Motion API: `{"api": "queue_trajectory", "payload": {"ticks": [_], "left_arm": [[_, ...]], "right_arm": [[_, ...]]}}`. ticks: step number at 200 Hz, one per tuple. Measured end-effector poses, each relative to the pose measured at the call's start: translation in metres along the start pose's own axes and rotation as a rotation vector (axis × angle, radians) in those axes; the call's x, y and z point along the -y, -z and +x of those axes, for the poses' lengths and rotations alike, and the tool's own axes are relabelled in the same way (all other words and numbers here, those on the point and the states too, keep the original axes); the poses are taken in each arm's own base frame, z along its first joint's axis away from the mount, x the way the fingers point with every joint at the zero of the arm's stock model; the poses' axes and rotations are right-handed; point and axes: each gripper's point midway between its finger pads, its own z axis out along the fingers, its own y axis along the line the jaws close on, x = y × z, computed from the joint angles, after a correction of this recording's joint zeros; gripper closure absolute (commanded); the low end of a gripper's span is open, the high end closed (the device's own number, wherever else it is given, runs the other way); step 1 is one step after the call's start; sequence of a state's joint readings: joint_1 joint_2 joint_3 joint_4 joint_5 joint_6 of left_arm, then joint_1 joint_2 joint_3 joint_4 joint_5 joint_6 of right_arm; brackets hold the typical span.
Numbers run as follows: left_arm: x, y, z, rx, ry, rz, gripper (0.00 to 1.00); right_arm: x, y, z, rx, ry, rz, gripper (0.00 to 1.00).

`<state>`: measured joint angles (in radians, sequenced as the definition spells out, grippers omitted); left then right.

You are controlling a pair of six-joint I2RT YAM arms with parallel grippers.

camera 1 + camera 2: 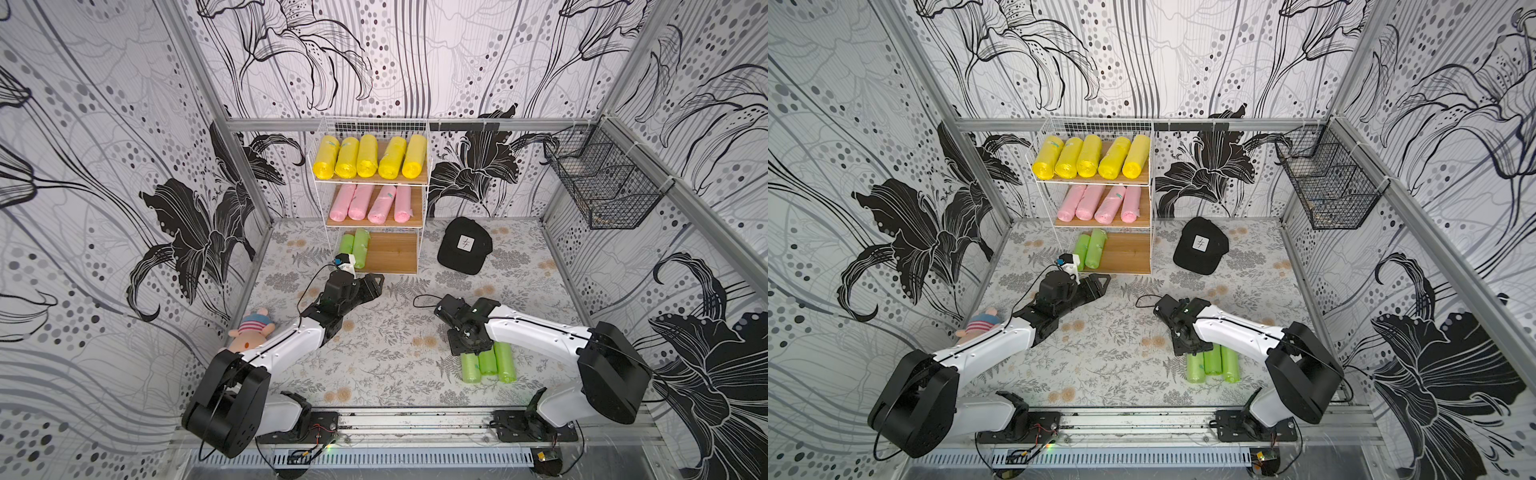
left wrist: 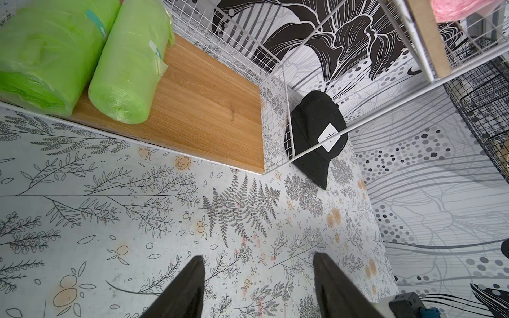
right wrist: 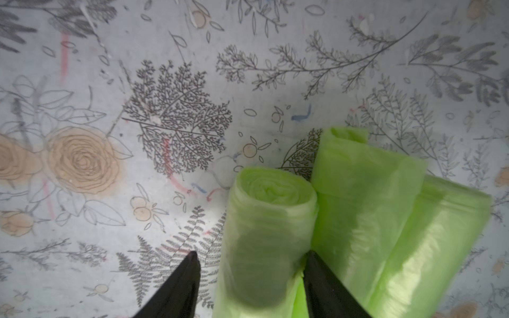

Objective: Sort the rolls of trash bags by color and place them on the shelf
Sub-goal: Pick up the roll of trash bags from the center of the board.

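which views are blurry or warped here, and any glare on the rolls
Right wrist view: soft and dim, the green rolls smeared at their edges; left wrist view: crisp, evenly lit, grain of the bottom board clear; both top views: wide-angle stretch toward the corners, mild sheen on the yellow rolls, no harsh glare.

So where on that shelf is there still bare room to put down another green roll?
The bottom board is bare from the two green rolls to the wire side by the black cap. The top board is packed with yellow rolls; the pink rolls nearly fill the middle one.
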<state>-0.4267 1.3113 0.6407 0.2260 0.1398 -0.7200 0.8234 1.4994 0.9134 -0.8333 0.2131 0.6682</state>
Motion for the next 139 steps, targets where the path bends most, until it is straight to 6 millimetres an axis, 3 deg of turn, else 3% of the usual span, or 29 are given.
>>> {"api": "queue_trajectory", "payload": {"ticks": [39, 85, 139], "left_arm": [[0.001, 0.0, 0.002, -0.006, -0.003, 0.001, 0.35], [0.002, 0.0, 0.003, -0.013, -0.003, 0.009, 0.35], [0.017, 0.01, -0.002, 0.006, 0.001, 0.062, 0.34]], "right_arm": [[0.0, -0.01, -0.002, 0.003, 0.003, 0.023, 0.39], [-0.004, -0.022, -0.007, 0.023, 0.004, 0.022, 0.54], [-0.026, -0.011, -0.04, 0.149, -0.056, -0.114, 0.62]]}}
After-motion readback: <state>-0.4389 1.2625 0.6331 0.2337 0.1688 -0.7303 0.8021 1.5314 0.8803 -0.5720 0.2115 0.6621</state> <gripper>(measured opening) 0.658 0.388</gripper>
